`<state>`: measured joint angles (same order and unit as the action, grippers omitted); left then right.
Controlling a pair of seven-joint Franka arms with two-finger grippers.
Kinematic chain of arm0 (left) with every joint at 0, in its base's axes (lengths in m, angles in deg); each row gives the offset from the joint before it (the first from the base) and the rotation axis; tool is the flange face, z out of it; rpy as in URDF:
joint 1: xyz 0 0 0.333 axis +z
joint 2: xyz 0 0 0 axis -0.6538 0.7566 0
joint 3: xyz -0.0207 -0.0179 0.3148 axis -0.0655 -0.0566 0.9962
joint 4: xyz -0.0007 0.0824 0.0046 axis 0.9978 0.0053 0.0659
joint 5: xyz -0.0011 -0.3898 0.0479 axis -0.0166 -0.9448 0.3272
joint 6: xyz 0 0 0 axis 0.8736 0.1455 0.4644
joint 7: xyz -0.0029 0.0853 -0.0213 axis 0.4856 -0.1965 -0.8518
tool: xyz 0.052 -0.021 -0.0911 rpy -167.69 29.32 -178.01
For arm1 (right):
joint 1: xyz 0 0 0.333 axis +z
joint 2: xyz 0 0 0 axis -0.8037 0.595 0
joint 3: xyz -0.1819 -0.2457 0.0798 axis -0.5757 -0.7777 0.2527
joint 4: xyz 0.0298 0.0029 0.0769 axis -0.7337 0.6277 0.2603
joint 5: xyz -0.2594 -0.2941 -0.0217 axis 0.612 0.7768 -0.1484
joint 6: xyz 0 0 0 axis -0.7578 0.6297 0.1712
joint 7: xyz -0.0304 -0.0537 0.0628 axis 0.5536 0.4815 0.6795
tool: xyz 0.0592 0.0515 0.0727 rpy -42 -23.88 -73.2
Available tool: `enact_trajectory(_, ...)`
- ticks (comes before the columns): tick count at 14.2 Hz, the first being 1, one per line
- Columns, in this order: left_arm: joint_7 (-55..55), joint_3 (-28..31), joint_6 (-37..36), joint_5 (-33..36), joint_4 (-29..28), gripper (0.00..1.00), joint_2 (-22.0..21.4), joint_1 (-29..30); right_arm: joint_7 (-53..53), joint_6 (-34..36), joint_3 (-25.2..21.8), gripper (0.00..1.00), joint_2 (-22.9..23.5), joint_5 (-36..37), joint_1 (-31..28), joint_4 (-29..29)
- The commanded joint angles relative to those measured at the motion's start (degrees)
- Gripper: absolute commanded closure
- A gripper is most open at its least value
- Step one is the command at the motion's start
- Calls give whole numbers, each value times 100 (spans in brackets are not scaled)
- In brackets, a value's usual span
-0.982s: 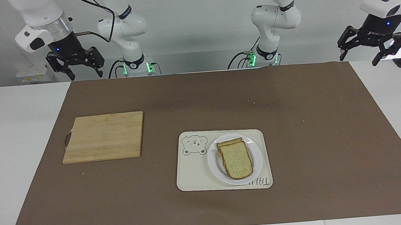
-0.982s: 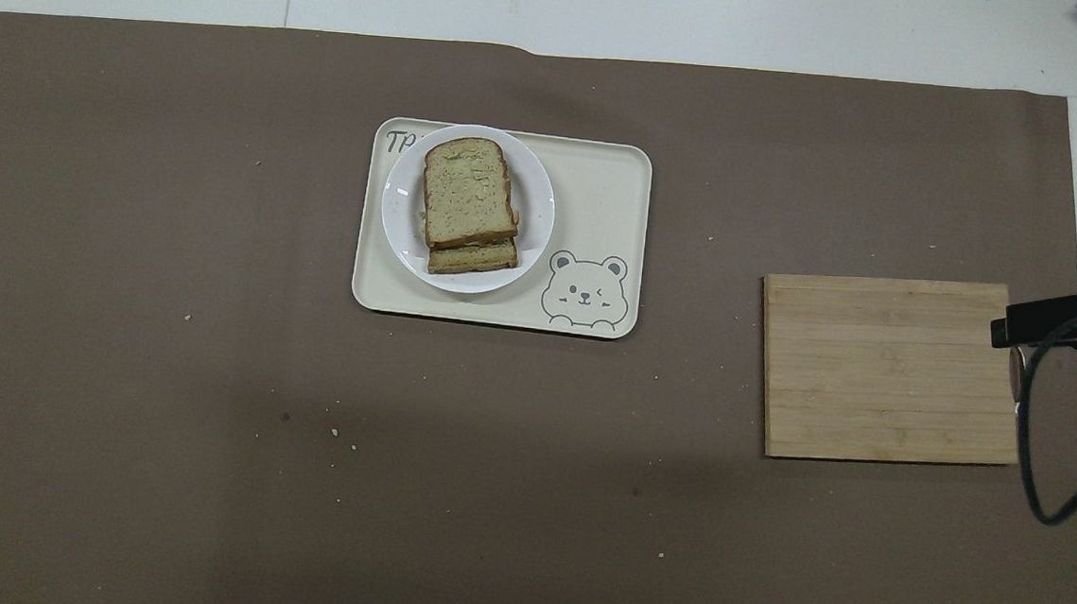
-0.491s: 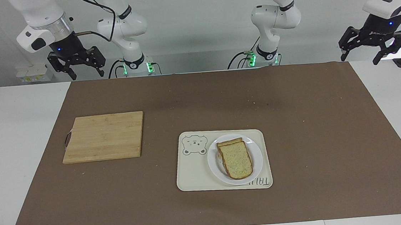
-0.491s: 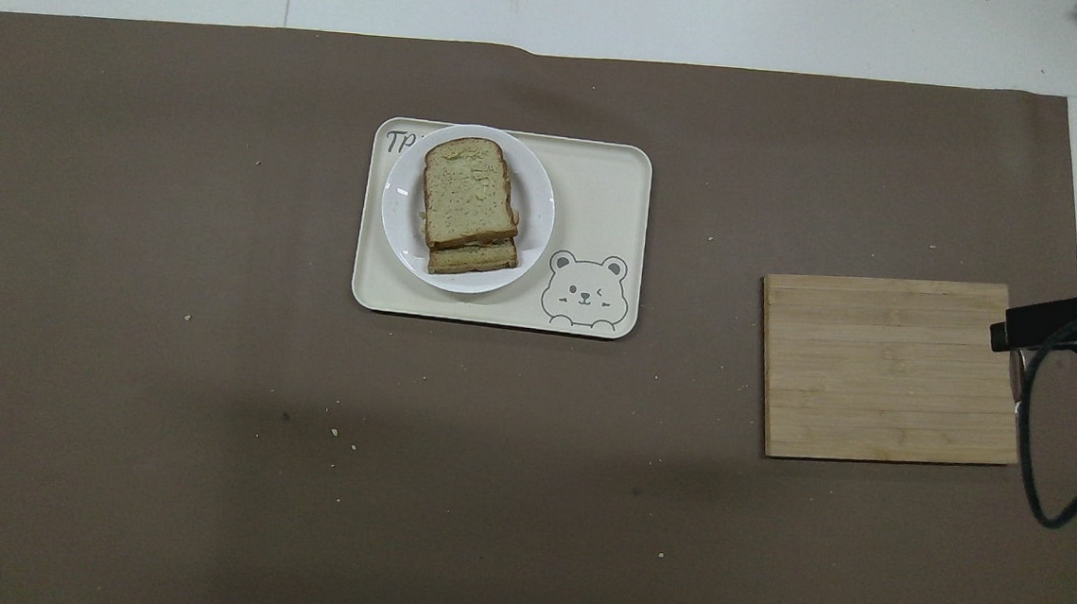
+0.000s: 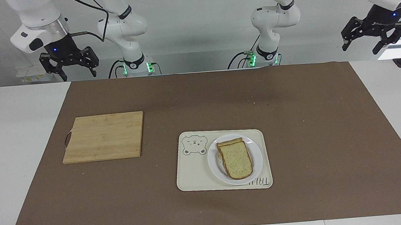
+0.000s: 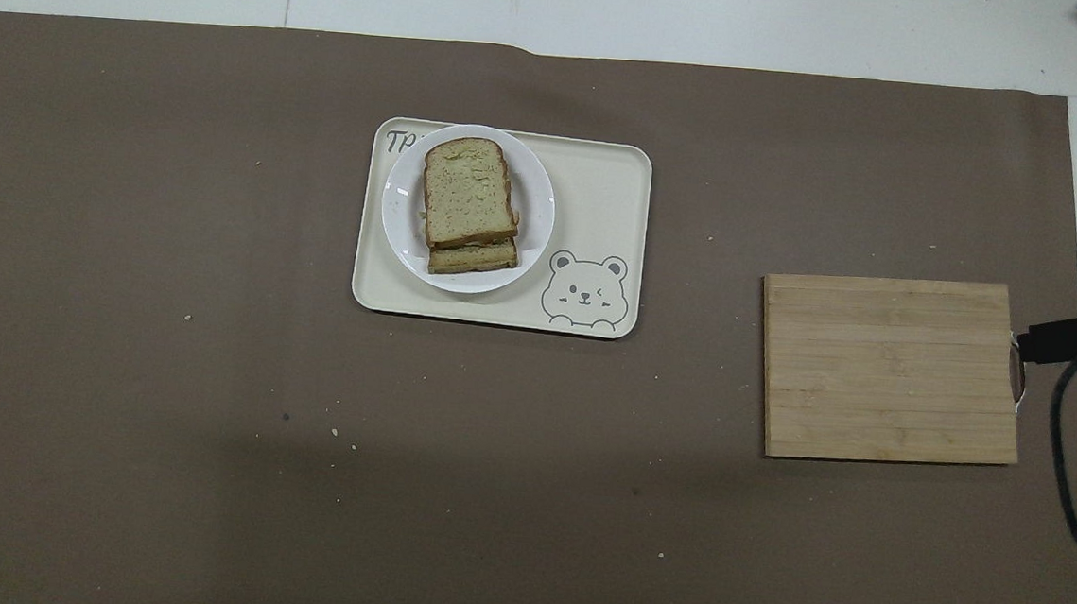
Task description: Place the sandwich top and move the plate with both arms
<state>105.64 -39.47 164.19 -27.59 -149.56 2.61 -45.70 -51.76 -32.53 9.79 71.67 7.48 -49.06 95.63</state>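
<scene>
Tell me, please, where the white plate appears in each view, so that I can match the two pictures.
Facing view: the plate is low and just right of the middle, on the tray.
Overhead view: the plate is high and left of the middle, on the same tray.
Shared landmark: the bear drawing on the tray, beside the plate.

The sandwich top [image 5: 237, 160], a pale speckled brown-crusted bread slice, lies flat on the lower slice on the small round white plate [image 5: 255, 155] on the cream bear tray [image 5: 193, 174].
</scene>
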Motion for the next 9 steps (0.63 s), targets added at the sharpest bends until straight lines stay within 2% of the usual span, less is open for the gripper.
enact_trajectory(1,-481,-167,-36,13,-289,0,-178,48,-180,-63,45,0,-70,0,-74,70)
enact_trajectory(9,-518,-193,0,13,-201,0,-90,21,-171,-63,45,0,-70,0,-74,70)
